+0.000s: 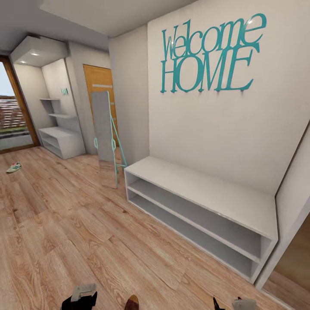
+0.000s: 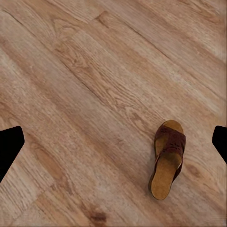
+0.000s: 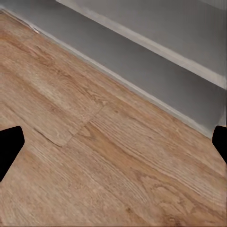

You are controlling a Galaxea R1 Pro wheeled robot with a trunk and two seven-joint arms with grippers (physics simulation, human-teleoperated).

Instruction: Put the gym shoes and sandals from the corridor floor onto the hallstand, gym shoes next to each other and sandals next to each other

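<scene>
One gym shoe [image 1: 13, 167], white with green stripes, lies on the corridor floor [image 1: 64, 224] far off at the left. A brown sandal [image 2: 168, 158] with a tan footbed lies flat on the planks below my left gripper [image 2: 113, 144], which is open and empty above it. The sandal's tip [image 1: 132, 302] shows at the head view's bottom edge, between my left gripper [image 1: 79, 298] and right gripper [image 1: 236, 304]. The right gripper [image 3: 113, 144] is open over bare floor beside a rack's bottom shelf. The hallstand [image 1: 62, 142], pale grey with stepped shelves, stands far back left.
A white two-shelf rack [image 1: 202, 202] under teal "Welcome HOME" lettering [image 1: 211, 54] fills the right wall close by. A standing mirror [image 1: 105, 137] leans by the wall corner. A glass door [image 1: 10, 116] is at the far left. Open floor stretches toward the hallstand.
</scene>
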